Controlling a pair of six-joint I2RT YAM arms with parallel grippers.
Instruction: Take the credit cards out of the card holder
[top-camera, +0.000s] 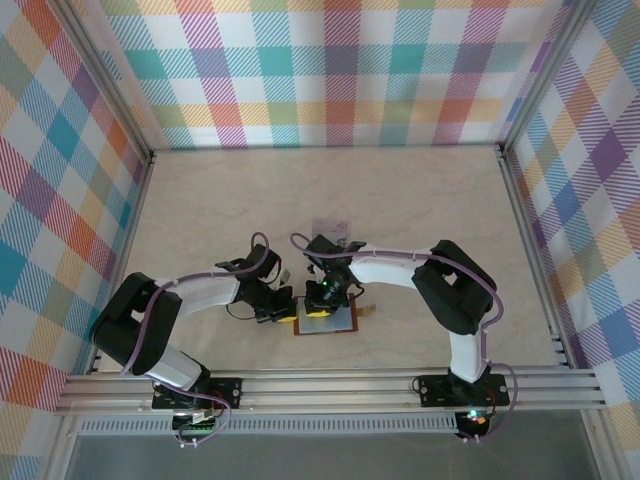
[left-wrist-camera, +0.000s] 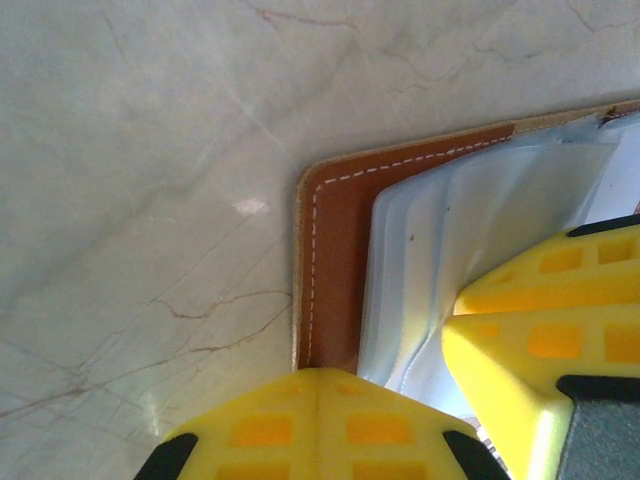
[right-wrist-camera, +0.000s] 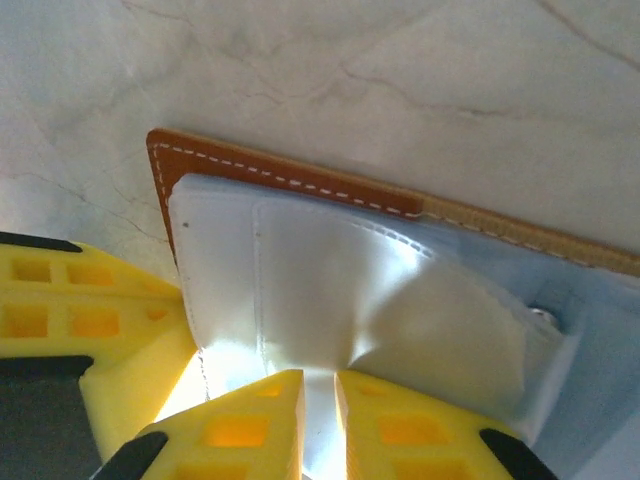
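Observation:
The card holder (top-camera: 326, 326) lies open on the table near the front edge, brown leather rim (left-wrist-camera: 335, 250) around a pale grey pocketed inside (right-wrist-camera: 300, 260). My left gripper (top-camera: 285, 314) is shut, its yellow tips (left-wrist-camera: 318, 378) resting on the holder's brown left edge. My right gripper (top-camera: 323, 304) stands over the pockets, its jaws (right-wrist-camera: 318, 385) slightly apart and opening over a glossy grey layer. I cannot tell whether a credit card is between those jaws. A clear, greyish box stands on the table behind the arms.
The marble-patterned tabletop (top-camera: 420, 200) stretches out behind and to both sides. Checked walls (top-camera: 330, 70) enclose it on three sides, with an aluminium rail (top-camera: 330, 385) along the front. The two grippers sit very close together; right fingers (left-wrist-camera: 530, 335) crowd the left wrist view.

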